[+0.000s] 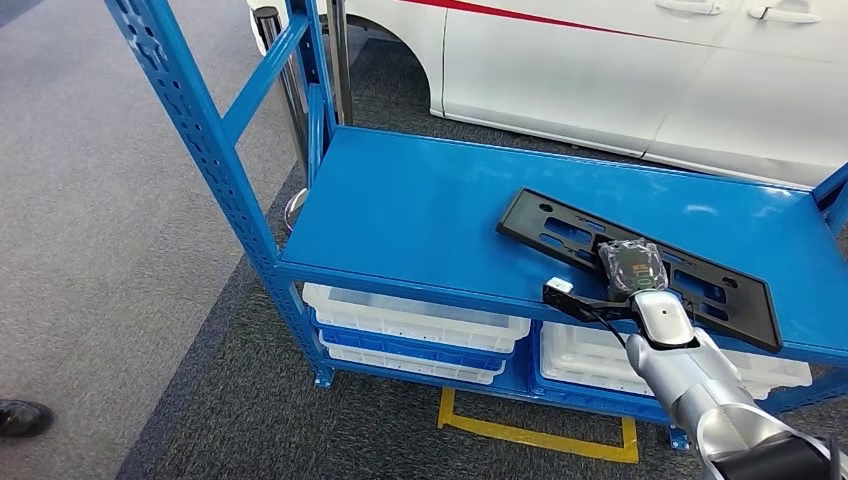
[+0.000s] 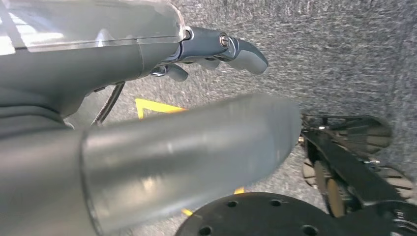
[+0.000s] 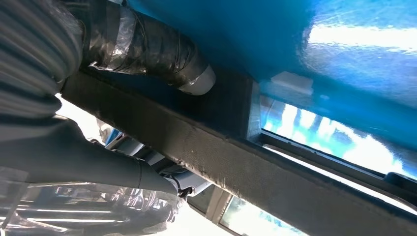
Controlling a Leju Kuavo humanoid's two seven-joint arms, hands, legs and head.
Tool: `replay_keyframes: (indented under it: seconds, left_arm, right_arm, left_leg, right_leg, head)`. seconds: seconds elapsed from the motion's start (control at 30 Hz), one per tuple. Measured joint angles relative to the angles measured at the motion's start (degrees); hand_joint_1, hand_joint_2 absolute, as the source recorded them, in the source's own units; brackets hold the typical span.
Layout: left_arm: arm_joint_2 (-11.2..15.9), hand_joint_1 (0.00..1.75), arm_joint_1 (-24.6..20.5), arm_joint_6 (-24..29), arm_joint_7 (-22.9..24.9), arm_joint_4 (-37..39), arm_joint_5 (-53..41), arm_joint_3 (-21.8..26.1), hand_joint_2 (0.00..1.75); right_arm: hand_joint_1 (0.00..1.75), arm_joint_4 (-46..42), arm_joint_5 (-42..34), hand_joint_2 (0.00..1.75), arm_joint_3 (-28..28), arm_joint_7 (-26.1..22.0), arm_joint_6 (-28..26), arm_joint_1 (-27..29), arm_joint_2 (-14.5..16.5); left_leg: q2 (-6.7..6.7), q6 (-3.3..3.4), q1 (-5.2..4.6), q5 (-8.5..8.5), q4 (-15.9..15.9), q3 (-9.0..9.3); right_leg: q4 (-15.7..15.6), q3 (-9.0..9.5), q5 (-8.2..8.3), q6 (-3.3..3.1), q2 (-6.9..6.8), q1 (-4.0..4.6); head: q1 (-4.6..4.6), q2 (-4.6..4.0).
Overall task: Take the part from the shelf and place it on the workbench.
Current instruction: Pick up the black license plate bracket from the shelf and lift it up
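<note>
Part held above shelf; wrist view shows right hand (image 3: 147, 54) gripping it.

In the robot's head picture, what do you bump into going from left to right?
Black shoe → blue shelf post → left white bin → yellow floor mark → right hand on the black part.

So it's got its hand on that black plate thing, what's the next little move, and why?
Probably a small move to the left over the shelf. The right hand sits over the near edge of the black part, and the right wrist view shows its fingers wrapped around that edge, thumb underneath. The part is held up off the blue shelf, so carrying it away comes next.
</note>
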Motion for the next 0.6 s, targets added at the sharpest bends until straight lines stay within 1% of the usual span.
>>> replay_keyframes:
  seconds: [0.13, 0.33, 0.47, 0.6]
  left_arm:
    - [-0.01, 0.00, -0.01, 0.15, -0.69, 0.03, 0.62, 0.37, 1.75]
    - [-0.02, 0.00, -0.07, 3.04, -0.96, 0.17, 2.08, 1.44, 1.75]
    - [0.00, 0.00, 0.00, 2.03, -0.40, 0.17, 2.03, 1.54, 1.75]
    - [0.00, 0.00, 0.07, 1.94, -0.26, 0.17, 2.04, 1.54, 1.75]
  right_arm:
    - [1.75, -0.70, -0.14, 1.75, 0.00, -0.32, -0.01, 0.33, 0.01]
    - [1.75, -3.32, -1.90, 1.75, -0.40, -2.06, -1.50, 1.86, -0.06]
    - [1.75, -9.48, -6.45, 1.75, -1.33, -6.43, -2.85, 4.36, -0.71]
    - [1.75, -18.18, -10.37, 1.75, -2.02, -8.13, -0.36, 6.18, -2.16]
  left_leg:
    - [0.01, 0.00, 0.00, 0.00, 0.00, 0.00]
    - [0.01, 0.00, 0.00, 0.00, 0.00, -0.01]
    - [0.02, 0.00, 0.00, 0.00, 0.00, -0.07]
    - [0.00, 0.00, 0.00, 0.00, 0.00, -0.11]
  right_leg:
    - [0.00, 0.00, 0.00, 0.00, 0.00, 0.00]
    - [0.00, -0.02, 0.00, 0.00, 0.00, 0.00]
    - [0.01, -0.09, 0.00, 0.00, 0.00, -0.02]
    - [0.01, -0.14, -0.01, -0.01, 0.00, -0.01]
  head:
    - [0.00, 0.00]
    - [0.00, 0.00]
    - [-0.01, 0.00]
    - [-0.02, 0.00]
